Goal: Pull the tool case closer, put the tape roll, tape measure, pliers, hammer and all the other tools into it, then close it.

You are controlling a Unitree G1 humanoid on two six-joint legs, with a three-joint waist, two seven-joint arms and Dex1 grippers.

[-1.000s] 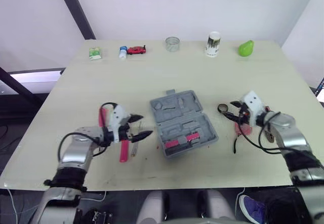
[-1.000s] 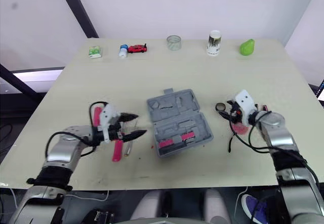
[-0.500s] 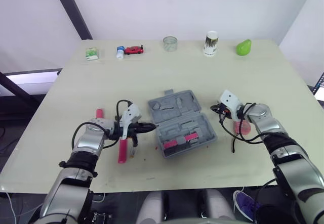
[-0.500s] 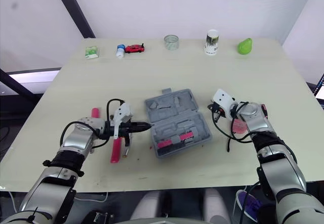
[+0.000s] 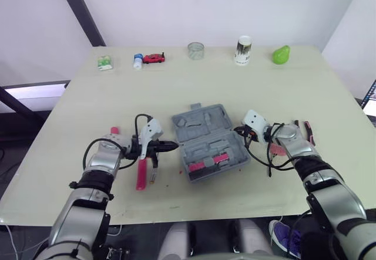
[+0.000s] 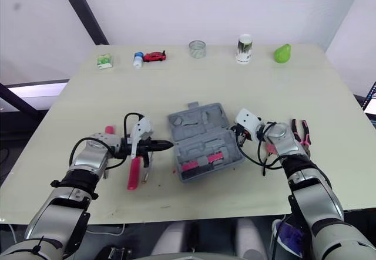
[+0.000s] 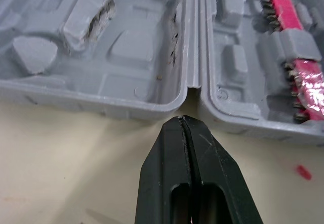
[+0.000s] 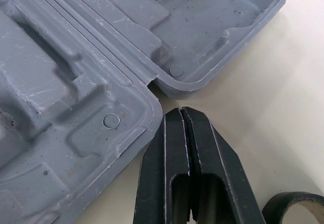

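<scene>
Two grey halves of the tool case [image 5: 211,139] lie open and flat at the centre of the table [image 5: 88,107], with the hinge running roughly 9 to 3 o'clock. It is a moulded plastic shell with scuffed, dusty recesses and rounded corners. It is probably light and stiff, and should slide easily on the smooth top. The thin rim wall looks like the best hold, since the rounded corners would slip. The left gripper [image 7: 183,120] has its fingers pressed together and empty, its tip just beside the hinge notch at the case's 9 o'clock. The right gripper [image 8: 180,112] is likewise closed on nothing at the 3 o'clock notch. Whether either touches the case, I cannot tell. The black tape roll [image 8: 296,206] lies near the right gripper. The pliers [image 6: 301,132] are farther out at 3 o'clock, and a pink-handled tool [image 5: 141,175] lies at 8 o'clock.
</scene>
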